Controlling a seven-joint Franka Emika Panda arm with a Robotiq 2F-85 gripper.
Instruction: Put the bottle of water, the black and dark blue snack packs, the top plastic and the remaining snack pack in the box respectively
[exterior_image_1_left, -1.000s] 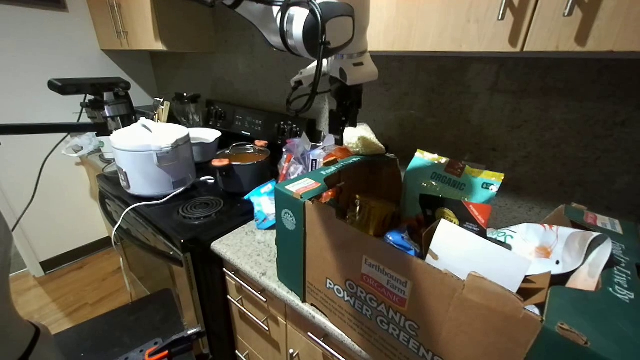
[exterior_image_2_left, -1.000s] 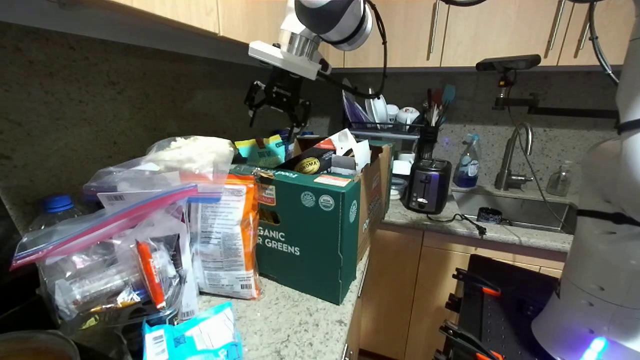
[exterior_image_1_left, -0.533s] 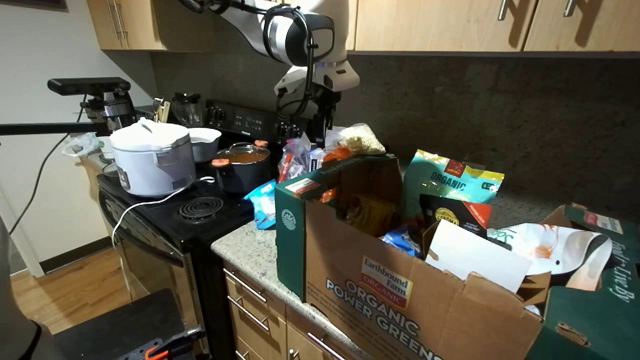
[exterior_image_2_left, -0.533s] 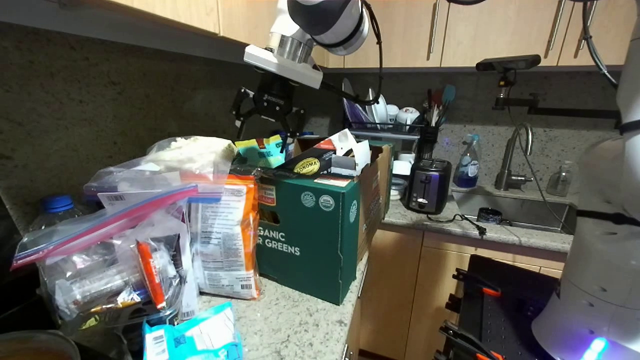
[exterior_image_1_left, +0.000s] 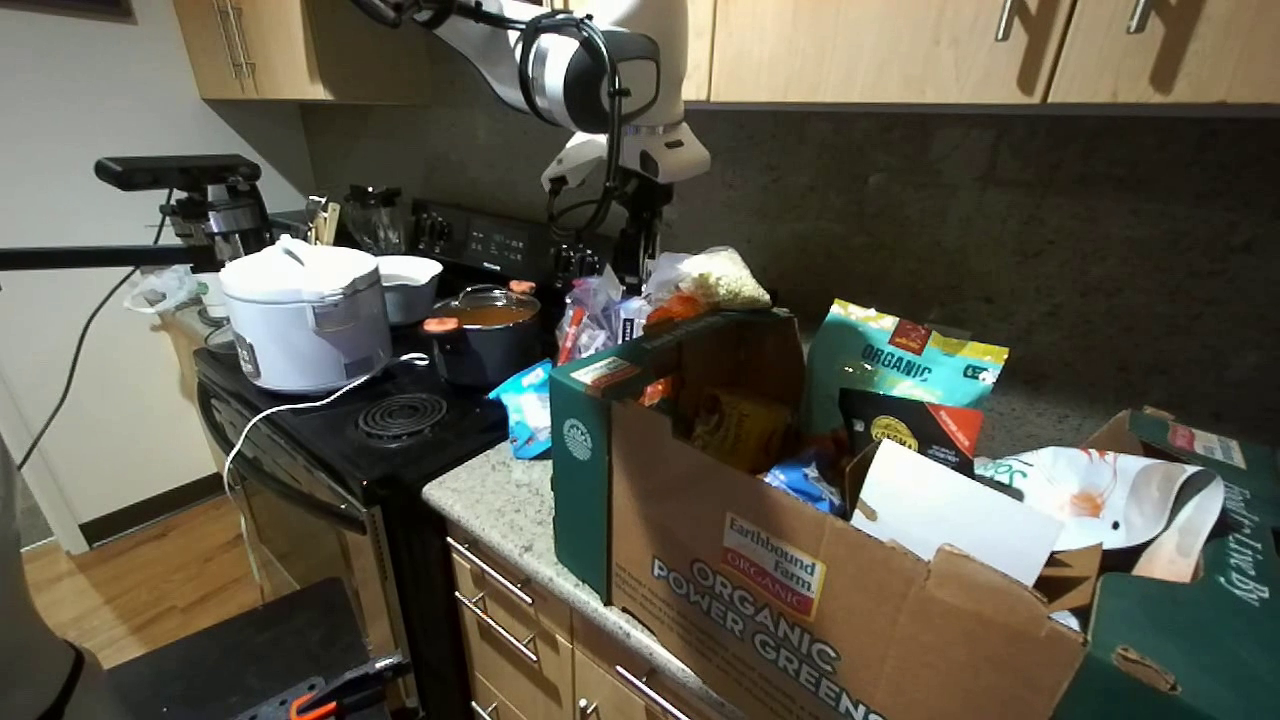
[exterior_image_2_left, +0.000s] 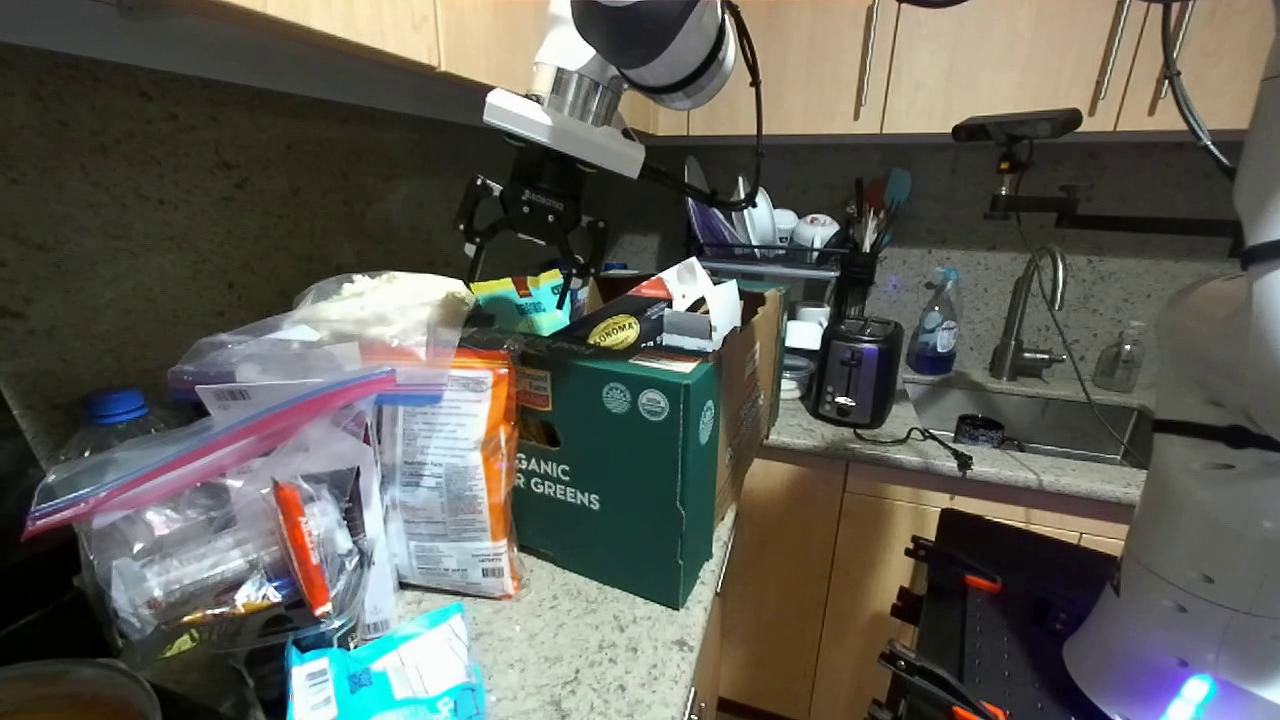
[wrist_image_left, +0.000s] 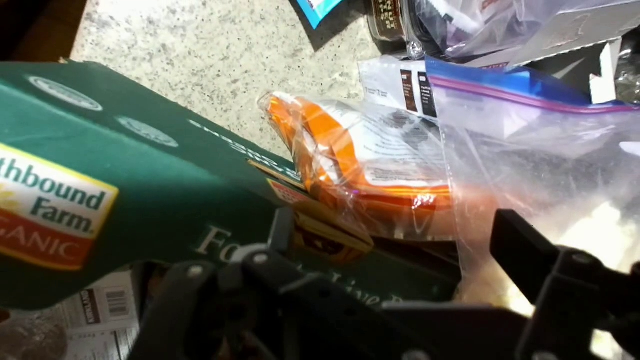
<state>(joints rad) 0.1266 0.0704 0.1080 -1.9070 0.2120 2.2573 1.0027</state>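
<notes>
In an exterior view, the arm (exterior_image_2_left: 655, 45) is hanging above the countertop's (exterior_image_2_left: 595, 645) back edge, spread gripper (exterior_image_2_left: 520, 285) pointing down near the box (exterior_image_2_left: 630, 480).

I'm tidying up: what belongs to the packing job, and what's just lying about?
Job:
large brown-and-green cardboard box
clear plastic bottle with blue cap
probably clear plastic bag of white contents
probably orange-and-white snack pack
perhaps light-blue snack pack

Just lying about:
round white cooker
black pot with orange handles
black toaster
</notes>
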